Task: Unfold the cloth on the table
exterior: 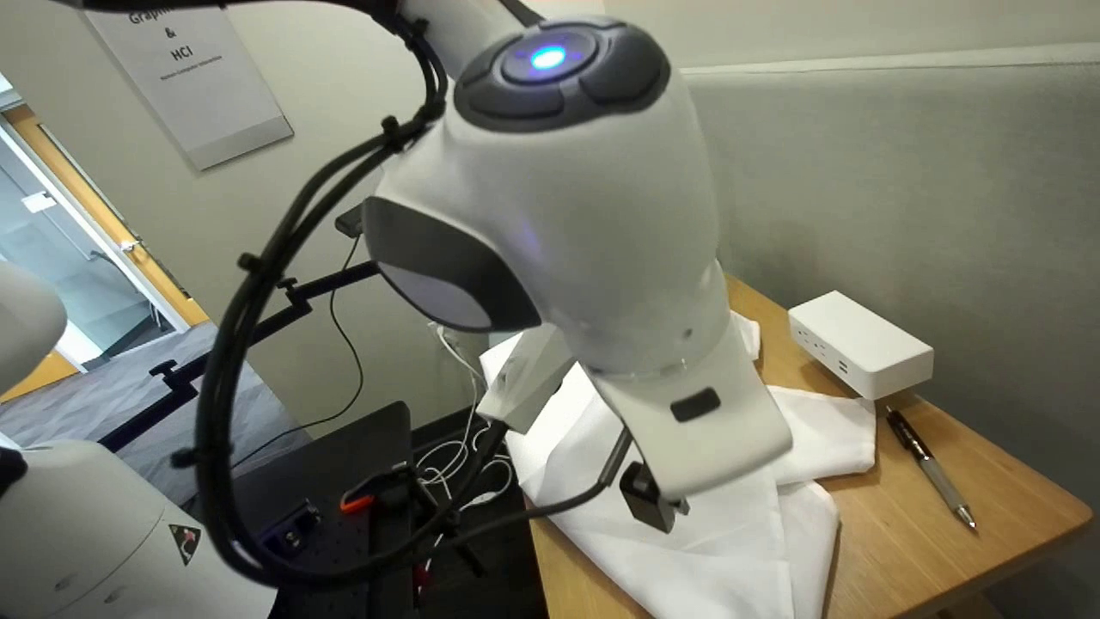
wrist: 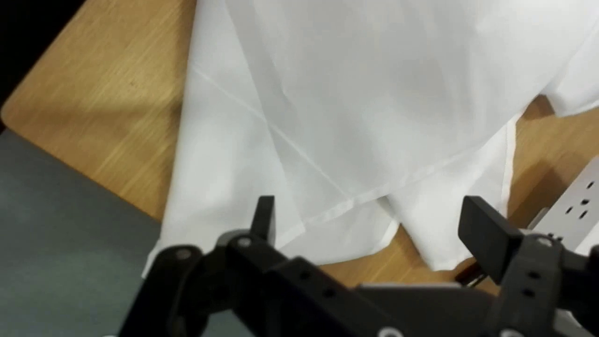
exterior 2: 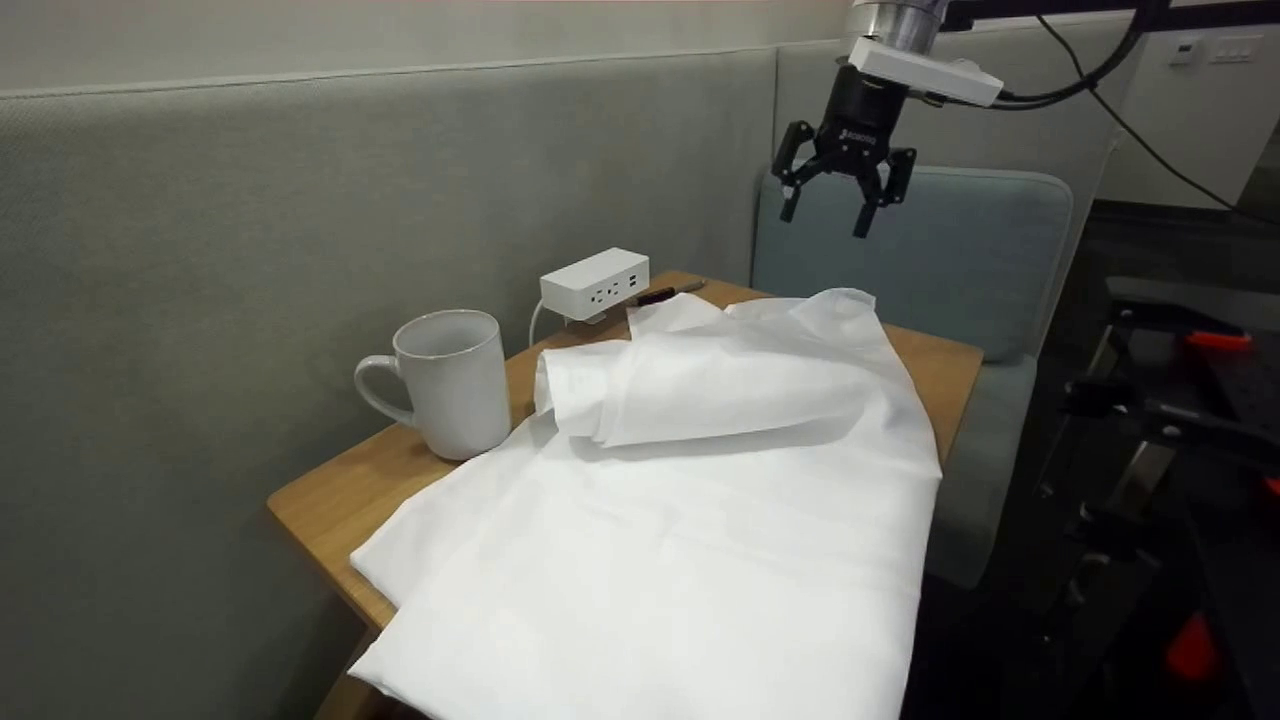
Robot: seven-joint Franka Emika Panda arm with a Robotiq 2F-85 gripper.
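Observation:
The white cloth (exterior 2: 680, 560) lies over most of the wooden table (exterior 2: 330, 500). Its near part is spread fairly flat, and its far part is folded back in layers near the white box. It also shows in an exterior view (exterior: 730, 550), partly hidden by the arm, and in the wrist view (wrist: 365, 93), with loose corners and hemmed edges overlapping. My gripper (exterior 2: 826, 213) is open and empty, in the air above the far end of the table, apart from the cloth. In the wrist view its two fingertips (wrist: 367, 210) are wide apart, with cloth and bare wood below them.
A white box with sockets (exterior 2: 597, 284) stands at the table's wall-side edge, with a pen (exterior: 932, 468) beside it. A white mug (exterior 2: 455, 385) stands beside the cloth. A padded grey bench back (exterior 2: 300, 230) runs along the table, and a seat (exterior 2: 980, 450) is at the far end.

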